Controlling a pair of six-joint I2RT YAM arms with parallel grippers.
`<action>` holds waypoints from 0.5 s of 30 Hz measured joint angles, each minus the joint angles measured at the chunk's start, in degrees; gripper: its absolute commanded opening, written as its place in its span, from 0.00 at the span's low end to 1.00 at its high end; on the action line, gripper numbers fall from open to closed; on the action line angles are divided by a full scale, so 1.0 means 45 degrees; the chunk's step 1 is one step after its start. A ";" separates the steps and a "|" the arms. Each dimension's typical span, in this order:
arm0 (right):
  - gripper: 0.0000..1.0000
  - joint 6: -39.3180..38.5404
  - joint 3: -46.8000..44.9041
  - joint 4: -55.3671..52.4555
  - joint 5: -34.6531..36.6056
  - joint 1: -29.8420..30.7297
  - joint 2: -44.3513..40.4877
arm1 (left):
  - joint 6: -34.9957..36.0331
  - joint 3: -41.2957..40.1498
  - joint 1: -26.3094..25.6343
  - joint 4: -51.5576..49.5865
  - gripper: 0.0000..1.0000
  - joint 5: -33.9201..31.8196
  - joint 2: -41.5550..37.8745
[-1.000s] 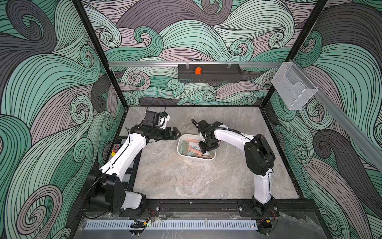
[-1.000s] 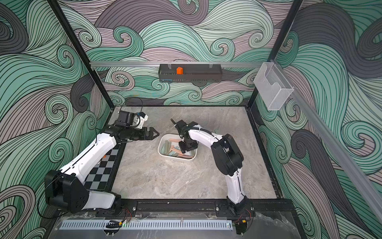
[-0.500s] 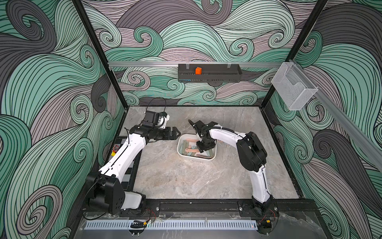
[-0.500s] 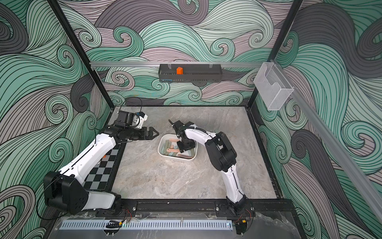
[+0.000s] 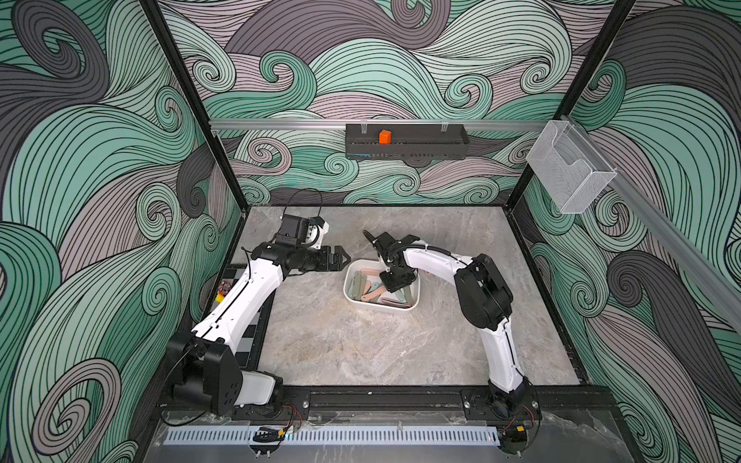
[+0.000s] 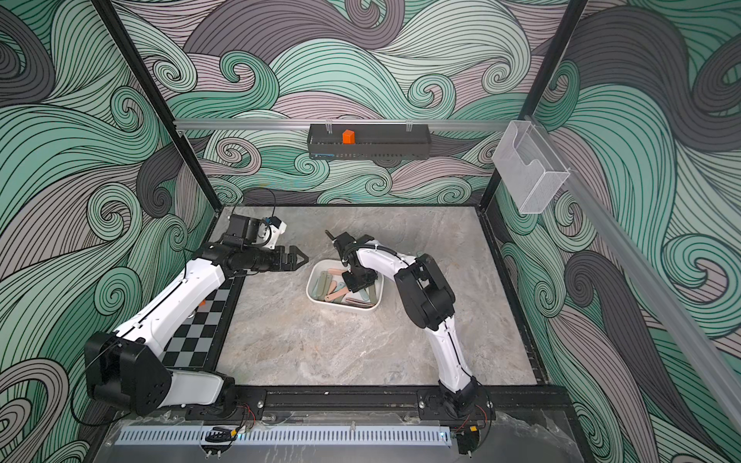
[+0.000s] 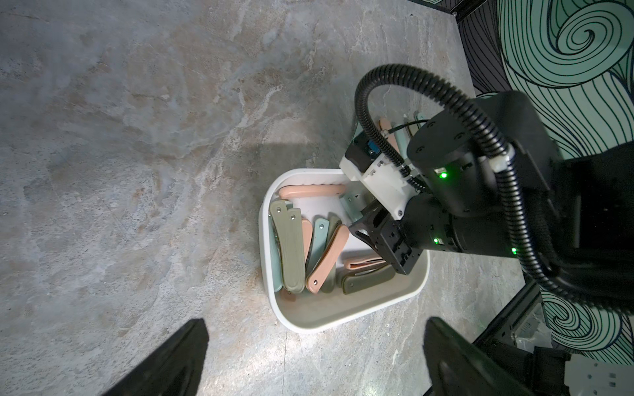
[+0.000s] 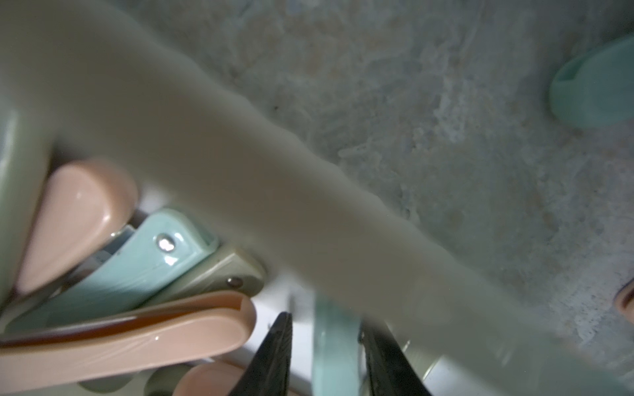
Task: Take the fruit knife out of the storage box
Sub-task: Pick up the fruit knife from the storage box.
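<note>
The white storage box (image 5: pixel 379 309) (image 6: pixel 341 310) (image 7: pixel 343 319) sits mid-table and holds several folded fruit knives in pink (image 7: pixel 327 260), olive (image 7: pixel 291 253) and pale teal. My right gripper (image 5: pixel 395 286) (image 6: pixel 358 284) (image 7: pixel 377 252) reaches down into the box. In the right wrist view its jaws (image 8: pixel 326 320) straddle a blurred teal fruit knife (image 8: pixel 334 343); one finger lies against it and a narrow gap shows at the other. The box wall (image 8: pixel 240 171) crosses that view. My left gripper (image 5: pixel 345 258) (image 6: pixel 303 258) (image 7: pixel 315 320) hangs wide open and empty, just left of the box.
A teal knife (image 8: pixel 593 85) (image 7: pixel 401 137) and a pink one (image 7: pixel 386 130) lie on the table beyond the box. A black slotted tray (image 5: pixel 405 142) with an orange block (image 5: pixel 385 137) hangs on the back wall. A mesh basket (image 5: pixel 569 172) hangs at right.
My right gripper has shifted left and lower into the box, and its jaws have narrowed round the teal knife. The left arm has stayed put.
</note>
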 measured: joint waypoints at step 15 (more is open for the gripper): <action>0.17 -0.0520 0.0189 -0.0019 0.0257 0.0000 0.0039 | 0.0000 0.0000 0.0000 0.0000 0.99 0.0039 0.0024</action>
